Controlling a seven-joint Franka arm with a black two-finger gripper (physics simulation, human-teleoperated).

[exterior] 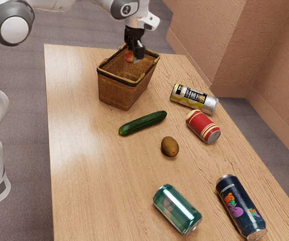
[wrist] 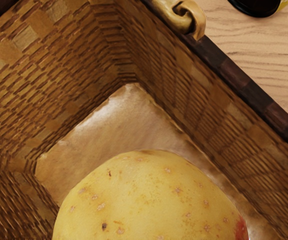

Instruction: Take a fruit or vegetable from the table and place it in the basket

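Baskets: one, brown wicker basket (exterior: 115, 91), standing on the wooden table (exterior: 79, 150).
Cans: four, all lying on their sides; one yellow-and-silver can (exterior: 193, 99), one red can (exterior: 202, 126), one green can (exterior: 177, 209), one dark blue can (exterior: 240, 207).
Loose produce: two pieces on the table; one cucumber (exterior: 143, 123), near the basket, and one brown kiwi (exterior: 169, 146), near the cucumber.
Produce in hand: one, the yellow-and-red produce item (exterior: 129, 55).
Item, skin: yellow ground with small brown and pinkish specks, one darker spot, red patch at one side; orange-red where the exterior view shows it.
Item, form: rounded, smooth in outline; exact kind cannot be certified.
Item, location: at the mouth of the basket, within its rim, raised above the basket's floor.
Pincer: gripper (exterior: 135, 56) over the basket, pointing down; fingers closed about the item, parted by its width, gripping it.
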